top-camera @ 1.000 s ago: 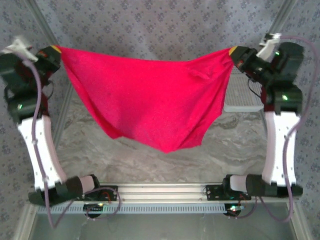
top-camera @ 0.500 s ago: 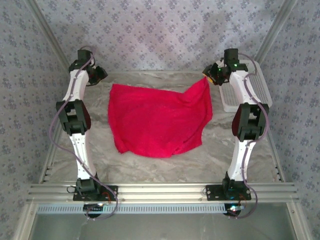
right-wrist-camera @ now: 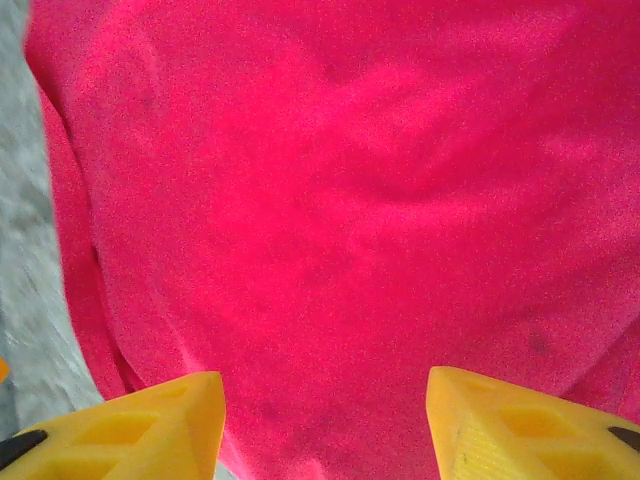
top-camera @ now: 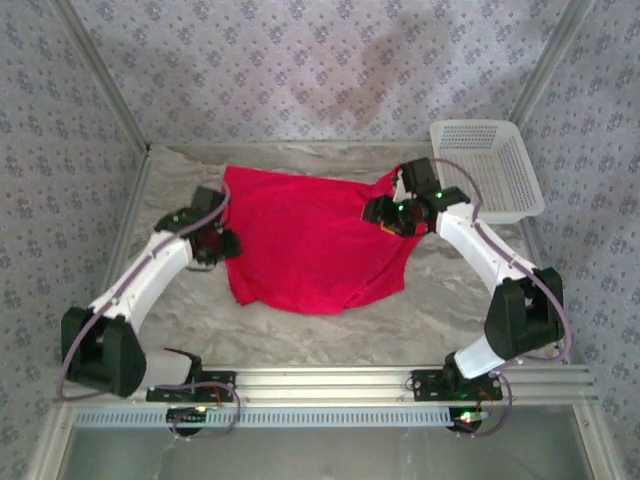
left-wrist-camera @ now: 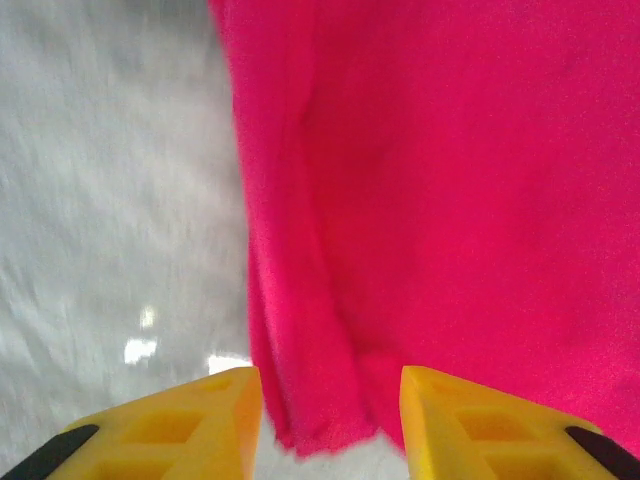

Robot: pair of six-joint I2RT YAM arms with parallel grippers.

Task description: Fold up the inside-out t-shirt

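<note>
The inside-out t-shirt (top-camera: 310, 240) is a bright red cloth lying spread on the marble table (top-camera: 440, 290), rumpled along its near edge. My left gripper (top-camera: 222, 243) sits low at the shirt's left edge. In the left wrist view the left gripper (left-wrist-camera: 330, 410) is open, and a folded edge of the shirt (left-wrist-camera: 440, 180) lies between its yellow fingers (left-wrist-camera: 215, 410). My right gripper (top-camera: 378, 212) hovers over the shirt's right part. In the right wrist view the right gripper (right-wrist-camera: 325, 420) is open, with flat red shirt (right-wrist-camera: 340, 200) beneath. I cannot spot the white tag.
A white plastic basket (top-camera: 485, 165) stands at the back right of the table, close behind the right arm. Patterned walls close in the back and both sides. A metal rail (top-camera: 320, 380) runs along the near edge by the arm bases.
The shirt hung stretched between both raised grippers, then was laid on the table. Both grippers have let go and dropped low, the left to the shirt's left edge, the right over its right part.
</note>
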